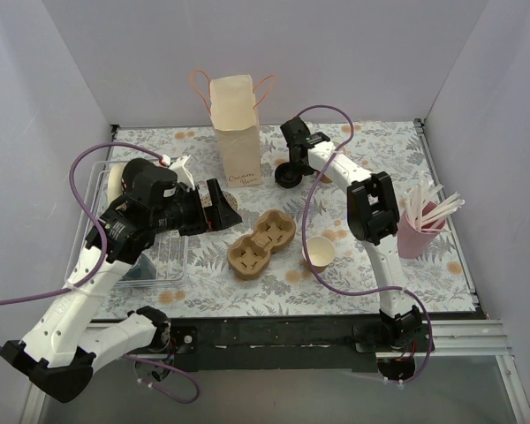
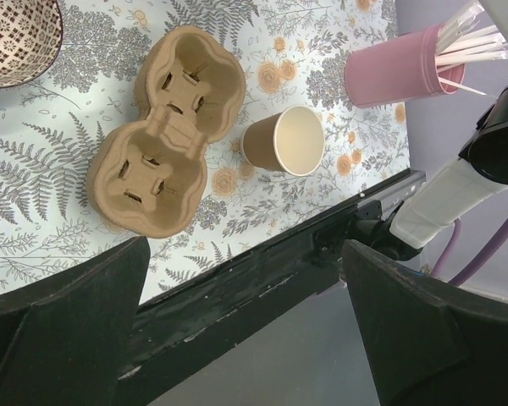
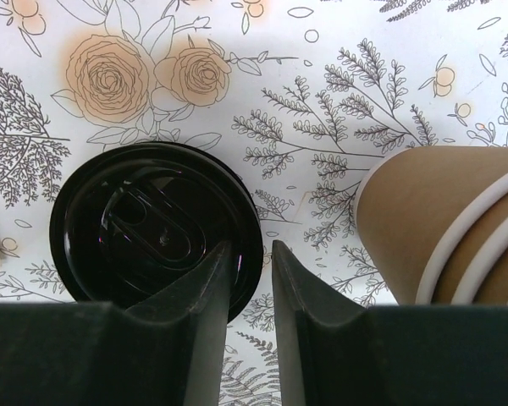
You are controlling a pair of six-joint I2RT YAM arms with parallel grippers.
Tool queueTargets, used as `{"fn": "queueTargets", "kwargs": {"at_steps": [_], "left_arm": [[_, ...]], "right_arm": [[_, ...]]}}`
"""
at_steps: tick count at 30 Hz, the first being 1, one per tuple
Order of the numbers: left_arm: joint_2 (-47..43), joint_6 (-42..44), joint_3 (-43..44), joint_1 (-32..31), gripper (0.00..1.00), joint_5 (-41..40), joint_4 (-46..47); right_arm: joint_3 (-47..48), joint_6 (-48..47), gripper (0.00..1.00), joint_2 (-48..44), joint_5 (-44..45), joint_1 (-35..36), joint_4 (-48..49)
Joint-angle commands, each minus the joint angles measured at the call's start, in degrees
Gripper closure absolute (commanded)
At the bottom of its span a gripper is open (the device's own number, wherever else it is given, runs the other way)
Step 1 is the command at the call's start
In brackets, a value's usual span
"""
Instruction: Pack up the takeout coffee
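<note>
Upper centre of the overhead view, a stack of loose black lids lies on the table [image 1: 203,291] just right of the paper bag [image 1: 237,132], not yet packed. At the stack, the right gripper [image 3: 250,247] straddles the rim with jaws nearly together; I cannot tell whether they grip it. At centre left, the left gripper [image 2: 244,244] gapes wide and empty. Lifting and bagging are left to do.

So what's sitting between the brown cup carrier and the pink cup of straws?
One lidless paper cup, nearer the cup carrier than the pink cup; the left wrist view shows it best.
</note>
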Motion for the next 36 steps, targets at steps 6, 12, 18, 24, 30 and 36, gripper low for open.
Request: {"fn": "queueTargets", "kwargs": {"at_steps": [6,12,18,24,30,36], "left_arm": [[-0.1,1.1,0.6,0.0,0.02,-0.5,-0.6],[0.7,1.1,0.5,0.0,0.02,0.1,0.6],[0.8,1.2,0.4,-0.1,0.02,0.4,0.9],[0.8,1.4,0.6,0.0,0.02,0.2,0.7],[1.9,2.2,2.3,-0.1,0.02,-1.7,-0.2],[5.5,1.5,4.6,0.0,0.02,-2.5,-0.9]], "right_arm": [[3.0,1.0,0.76,-1.1,-0.5,-0.4,1.4],[3.9,1.0,0.83,-2.5,-0.6,-0.5,1.1],[3.8,1.1,0.86,-3.5,-1.1,-0.6,1.2],[4.2,1.5,0.87,-5.1,-2.5,-0.9,2.0],[6.6,1.3,0.89,-7.4,-3.3,-1.0,0.4],[2.4,0.0,0.89,-14.1,-7.1,-0.9,-2.1]]}}
